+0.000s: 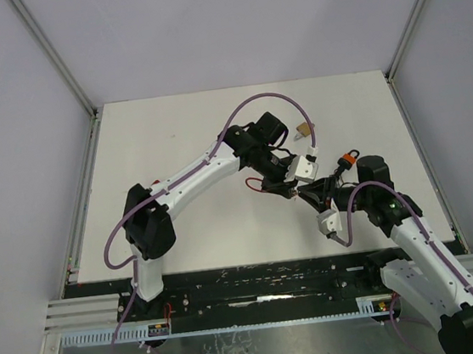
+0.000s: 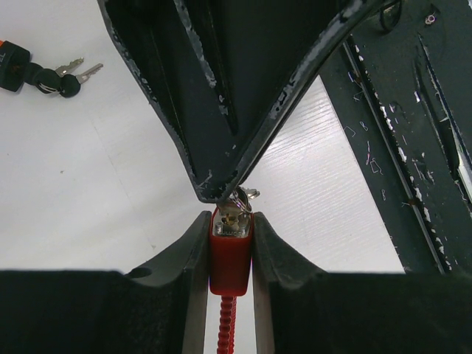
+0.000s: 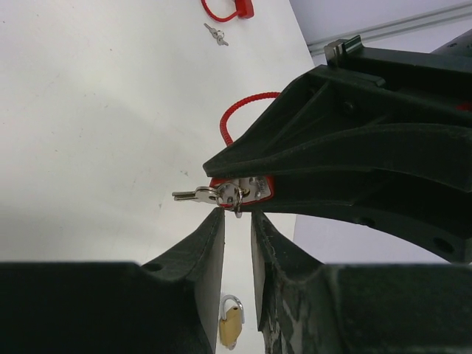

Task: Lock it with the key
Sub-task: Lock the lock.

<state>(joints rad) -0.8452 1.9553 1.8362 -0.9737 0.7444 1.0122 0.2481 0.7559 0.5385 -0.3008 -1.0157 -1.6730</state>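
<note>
The red padlock (image 2: 231,254) is pinched by its body between the fingers of the left tool (image 2: 231,225) and held above the counter (image 2: 88,184), with its ribbed red cable trailing back between those fingers. A silver key (image 2: 234,210) on a ring is seated in the padlock's end face. The right tool (image 3: 237,216) is set tip to tip against the left tool, with a narrow slot between its fingers. The key is not gripped yet. Bare white counter is seen on one side of the left tool and a black edge strip (image 2: 413,147) on the other. An orange-and-black padlock with keys lies well apart from the left tool, and a brass padlock (image 3: 230,324) is seen through the right tool's slot.
</note>
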